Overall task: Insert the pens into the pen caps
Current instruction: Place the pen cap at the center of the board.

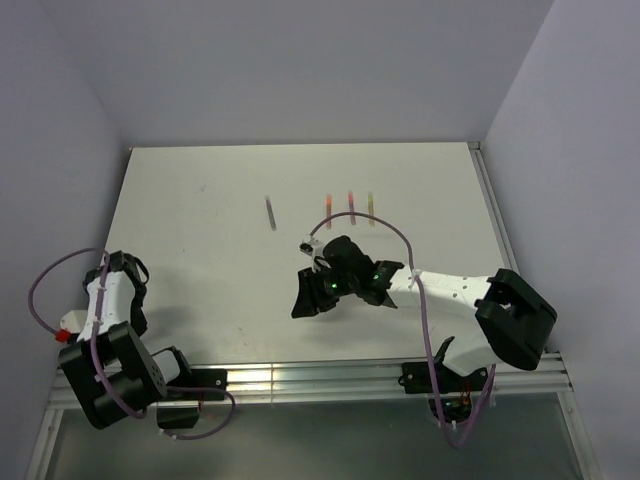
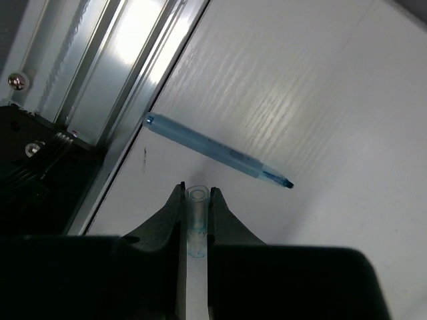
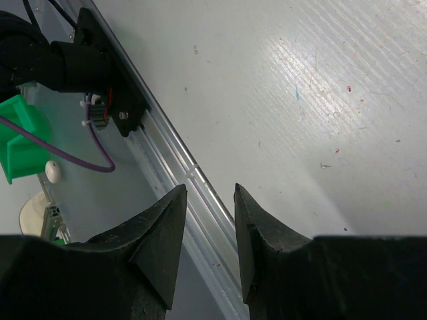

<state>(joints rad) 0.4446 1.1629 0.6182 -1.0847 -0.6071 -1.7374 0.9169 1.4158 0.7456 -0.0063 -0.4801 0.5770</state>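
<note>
1. At the near left edge of the table (image 1: 190, 260), the left gripper (image 2: 195, 195) is clenched on a pale blue pen cap (image 2: 196, 223). The cap lies along the gap between the fingers, with its open end at their tips.
2. Just past the cap, and not touching it, a blue pen (image 2: 213, 150) lies flat on the table. Its tip is bare and its blunt end sits beside the metal rail (image 2: 127, 60).
3. Over the middle of the table, the right gripper (image 3: 209, 192) is released. Its fingers (image 3: 163, 230) stand parted, gripping and touching nothing.
4. Only the overhead view shows a row in the far middle: a grey-purple pen (image 1: 271, 212), an orange pen (image 1: 328, 209), a pink-red pen (image 1: 351, 203) and a yellow pen (image 1: 371, 208). All four lie well apart from both grippers.
5. Only the left wrist view shows the cap and the blue pen.
6. Only the right wrist view shows a green part (image 3: 20, 140) beyond the rail.
</note>
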